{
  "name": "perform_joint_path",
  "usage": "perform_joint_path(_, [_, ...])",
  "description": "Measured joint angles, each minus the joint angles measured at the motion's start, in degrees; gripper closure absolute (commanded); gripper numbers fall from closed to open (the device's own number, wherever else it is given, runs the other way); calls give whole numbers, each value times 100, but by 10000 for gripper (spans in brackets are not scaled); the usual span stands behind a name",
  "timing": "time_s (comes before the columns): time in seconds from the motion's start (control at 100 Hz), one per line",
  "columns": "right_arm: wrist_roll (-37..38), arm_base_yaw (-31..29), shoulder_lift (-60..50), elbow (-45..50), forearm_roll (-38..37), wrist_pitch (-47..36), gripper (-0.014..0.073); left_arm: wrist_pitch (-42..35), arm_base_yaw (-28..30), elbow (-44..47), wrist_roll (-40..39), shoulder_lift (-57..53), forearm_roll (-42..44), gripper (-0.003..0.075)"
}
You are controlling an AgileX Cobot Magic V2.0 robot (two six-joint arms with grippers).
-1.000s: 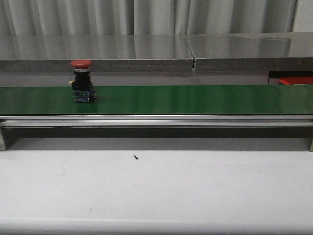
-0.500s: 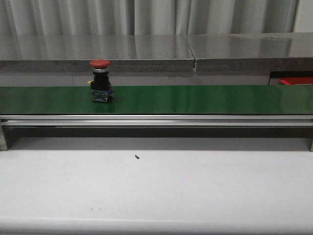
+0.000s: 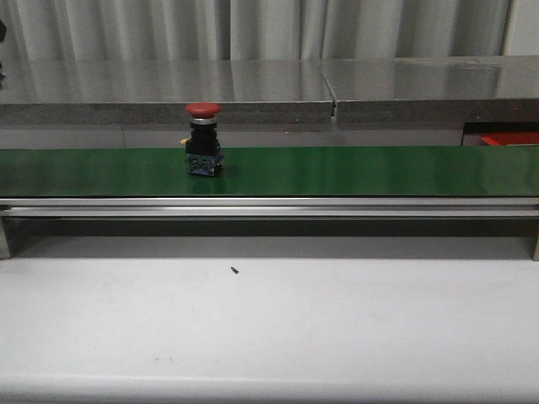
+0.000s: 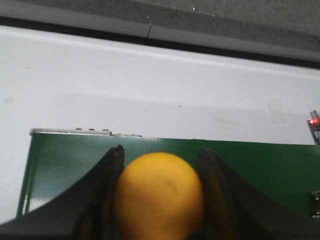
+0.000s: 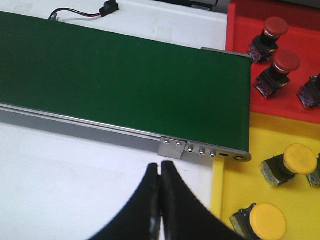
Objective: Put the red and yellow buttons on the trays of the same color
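A red button (image 3: 203, 139) with a black body stands upright on the green conveyor belt (image 3: 354, 171), left of centre in the front view. A gripper's tip shows at the left edge of that view. In the left wrist view my left gripper (image 4: 160, 156) is shut on a yellow button (image 4: 159, 197), held over one end of the belt (image 4: 70, 160). My right gripper (image 5: 160, 167) is shut and empty over the white table, just off the belt's other end. Beside it the red tray (image 5: 239, 30) holds red buttons (image 5: 284, 62), and the yellow tray (image 5: 235, 185) holds yellow buttons (image 5: 299, 159).
A steel counter (image 3: 253, 84) runs behind the belt. A small dark speck (image 3: 234, 270) lies on the white table. A black sensor with a cable (image 5: 107, 7) sits behind the belt, and a small board with a red light (image 4: 314, 125) sits at the belt's edge.
The red button has travelled to the right along the belt, from the far left toward the centre. A gripper's tip has also come into the front view at the upper left edge.
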Motion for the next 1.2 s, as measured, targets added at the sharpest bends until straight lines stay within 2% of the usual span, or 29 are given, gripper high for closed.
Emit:
perform_joint_path(0.29, [0,0,0,0,0,0,710,-1684,-298,1534,36,-15,-48,738])
perform_joint_path(0.4, [0,0,0,0,0,0,710,-2091,-298,1840,41,-15,-61,734])
perform_joint_path(0.47, [0,0,0,0,0,0,710,-2197,-298,1899,41,-15,-86,697])
perform_joint_path(0.56, [0,0,0,0,0,0,710,-2245,-298,1908,41,-24,-85,566])
perform_joint_path(0.61, [0,0,0,0,0,0,710,-2245,-308,1908,50,-28,-85,452])
perform_joint_path(0.66, [0,0,0,0,0,0,710,-2257,-307,1908,65,-37,-97,296])
perform_joint_path(0.73, [0,0,0,0,0,0,710,-2267,-307,1908,63,-37,-97,115])
perform_joint_path(0.8, [0,0,0,0,0,0,710,-2293,-307,1908,63,-37,-107,15])
perform_joint_path(0.86, [0,0,0,0,0,0,710,-2316,-307,1908,63,-61,-107,10])
perform_joint_path(0.99, [0,0,0,0,0,0,710,-2320,-307,1908,63,-297,-107,60])
perform_joint_path(1.2, [0,0,0,0,0,0,710,-2076,-349,1908,257,-1118,-107,102])
